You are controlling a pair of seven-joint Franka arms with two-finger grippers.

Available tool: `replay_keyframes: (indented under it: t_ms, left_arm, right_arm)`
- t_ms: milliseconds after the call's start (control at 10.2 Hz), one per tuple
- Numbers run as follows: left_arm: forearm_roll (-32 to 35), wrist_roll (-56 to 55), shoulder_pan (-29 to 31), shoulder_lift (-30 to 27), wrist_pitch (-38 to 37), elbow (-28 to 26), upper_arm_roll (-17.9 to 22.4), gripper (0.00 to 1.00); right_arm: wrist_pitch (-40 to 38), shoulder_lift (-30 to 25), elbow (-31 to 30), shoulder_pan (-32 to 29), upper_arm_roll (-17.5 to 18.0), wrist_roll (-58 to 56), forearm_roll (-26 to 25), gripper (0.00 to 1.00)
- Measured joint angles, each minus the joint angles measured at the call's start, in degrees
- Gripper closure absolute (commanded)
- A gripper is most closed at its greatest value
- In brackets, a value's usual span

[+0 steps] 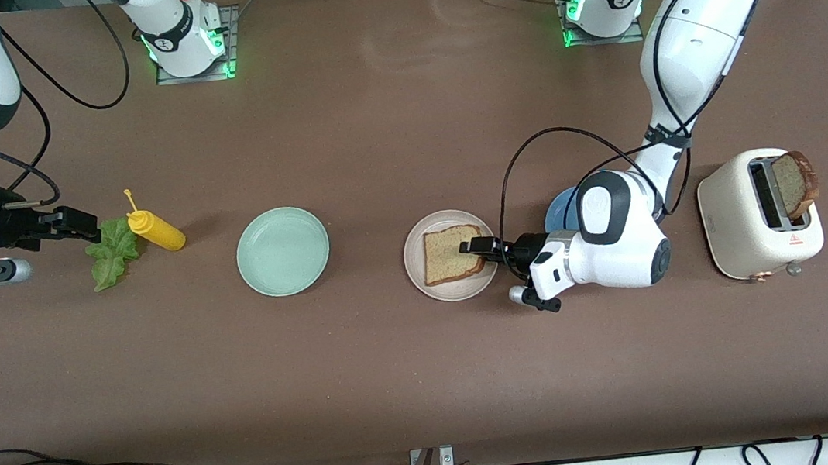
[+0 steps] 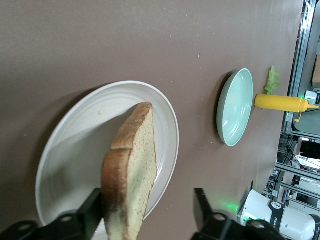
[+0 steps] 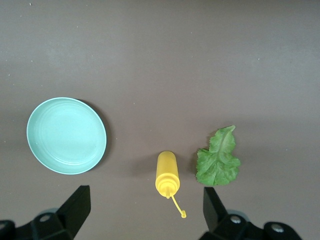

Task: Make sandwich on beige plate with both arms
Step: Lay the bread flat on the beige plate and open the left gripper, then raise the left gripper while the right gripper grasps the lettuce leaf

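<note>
One tan bread slice [image 1: 449,254] lies on the beige plate [image 1: 417,263]. My left gripper [image 1: 475,250] is low over the plate's edge, open, with the slice's edge between its fingers; one finger touches the crust, the other stands apart. In the left wrist view the slice [image 2: 132,170] sits on the plate [image 2: 85,145] between the open fingers of my left gripper [image 2: 147,215]. A second slice [image 1: 798,184] stands in the toaster [image 1: 740,219]. The lettuce leaf [image 1: 112,253] lies by my open, empty right gripper [image 1: 81,224]. The right wrist view shows the leaf [image 3: 217,161] past my right gripper [image 3: 145,210].
A yellow squeeze bottle [image 1: 158,231] lies beside the lettuce. A mint-green plate [image 1: 282,251] sits between the bottle and the beige plate. A blue plate [image 1: 559,210] is mostly hidden under my left arm. Cables run along the table's near edge.
</note>
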Motion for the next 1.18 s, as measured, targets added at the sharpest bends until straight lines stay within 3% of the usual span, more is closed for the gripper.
replay_keyframes:
  t_ms: [490,785,1177]
  left_arm:
    - [9.64,-0.74,2.98,-3.12,-7.22,1.48,0.19,0.0]
    - [19.3,-7.89,4.54,-9.77,-12.78,2.41,0.32,0.0]
    - [33.74,-9.7,8.36,-19.61,-22.11,2.81,0.72,0.0]
  right_arm:
    - [0.04,0.0,0.0,-0.97,-0.67,0.21,-0.04,0.0]
    - [0.7,1.55,0.21,-5.31,-1.9,-1.55,-0.11,0.0]
    - [4.55,9.37,0.55,-10.75,-2.17,-9.03,-0.15,0.0]
